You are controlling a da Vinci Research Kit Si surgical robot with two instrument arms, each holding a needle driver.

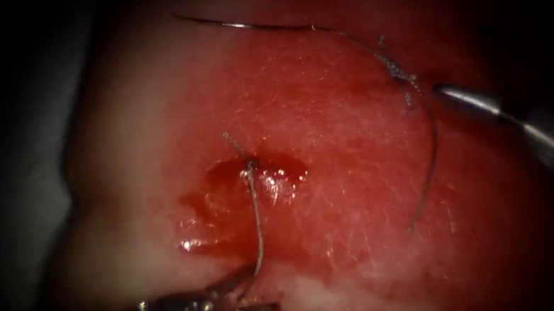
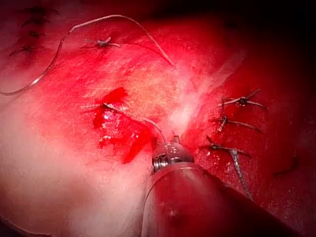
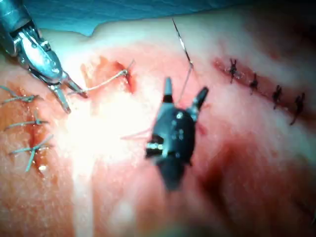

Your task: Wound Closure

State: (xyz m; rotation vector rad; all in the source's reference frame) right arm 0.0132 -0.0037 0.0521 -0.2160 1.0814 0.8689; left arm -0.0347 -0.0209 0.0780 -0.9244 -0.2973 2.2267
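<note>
1. Tissue (image 1: 327, 99) is the glistening, wet, pink-red pork belly, paler and fatty toward 6 o'clock in the endoscope view.
2. Near its middle lies the cut (image 1: 258, 176), a small dark pool of red fluid (image 1: 226, 205) with a knot and a short tail standing up from it.
3. Thread (image 1: 255, 215) runs as a thin wiry strand from that knot toward 6 o'clock, meeting the left claw (image 1: 242, 297).
4. The left claw, ridged grey metal, is parted narrowly; the right wrist view shows the strand reaching its tips (image 3: 74, 95), though whether it is gripped cannot be told.
5. A long curved strand (image 1: 433, 149), which may be the needle, arcs across the tissue right of the cut, lying on the surface.
6. The right claw (image 3: 183, 95) stands wide with nothing between its tips; a strand passes beyond them.
7. Wrist views show finished rows of stitches (image 2: 232, 118) (image 3: 266, 86).
</note>
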